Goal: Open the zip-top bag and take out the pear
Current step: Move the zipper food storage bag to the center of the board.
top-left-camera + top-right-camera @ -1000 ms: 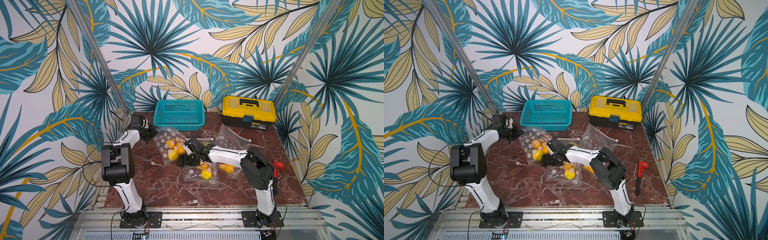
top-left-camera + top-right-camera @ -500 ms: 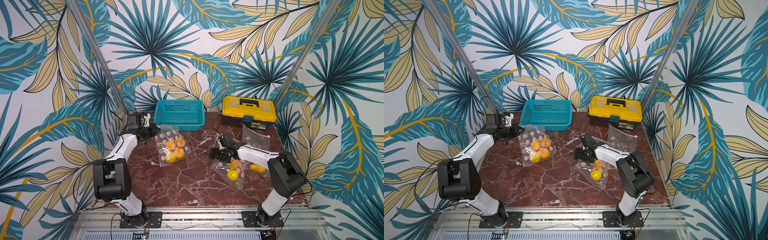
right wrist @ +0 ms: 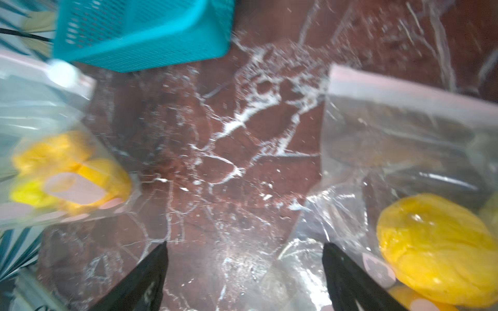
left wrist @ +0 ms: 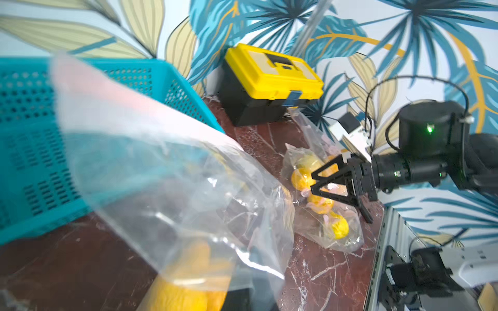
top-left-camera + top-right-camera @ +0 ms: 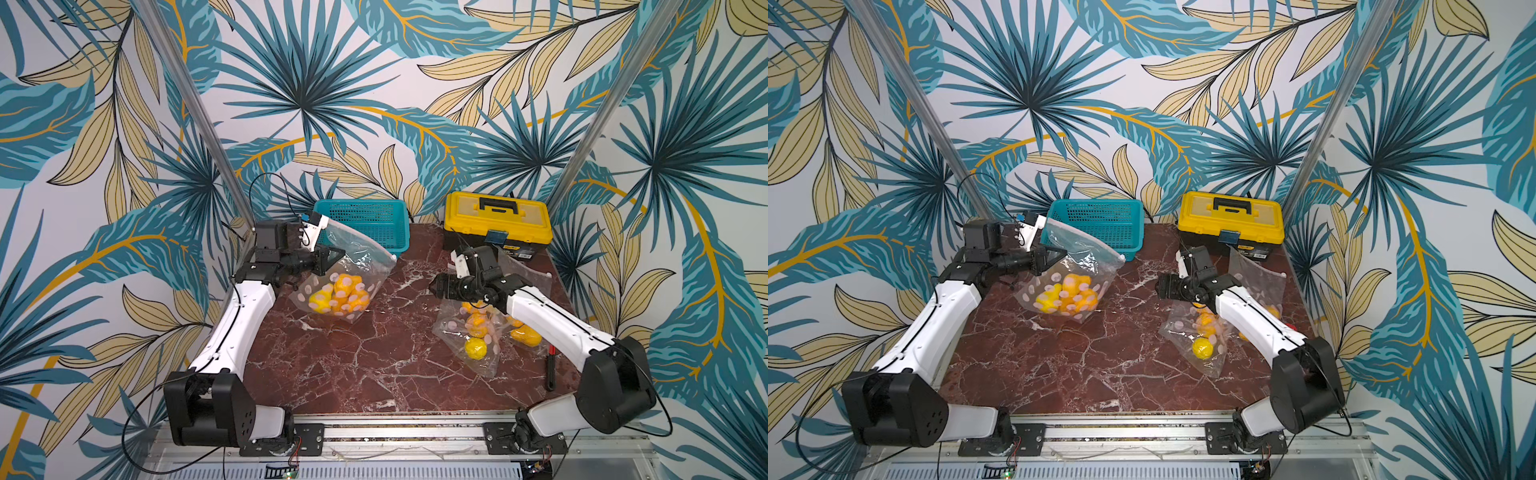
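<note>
My left gripper [image 5: 330, 258] is shut on the top edge of a clear zip-top bag [image 5: 357, 266] with pink dots and holds it up off the marble table [image 5: 353, 365] at the back left. Several yellow fruits [image 5: 340, 296] hang in its bottom; I cannot tell which one is the pear. In the left wrist view the bag [image 4: 161, 167] fills the foreground and hides the jaws. My right gripper [image 3: 244, 247] stands open above bare marble, nothing between its fingers. In both top views it [image 5: 1162, 287] points left, above a second bag.
A second bag of yellow fruit [image 5: 476, 338] lies under the right arm, a third [image 5: 521, 270] stands behind it. A teal basket [image 5: 368, 220] and a yellow toolbox [image 5: 496, 218] stand at the back. A red-handled tool [image 5: 550, 365] lies near the right edge.
The left gripper has raised its bag from lying on the table to hanging. The right arm has swung from the middle to the right side and its jaws have opened wider.
</note>
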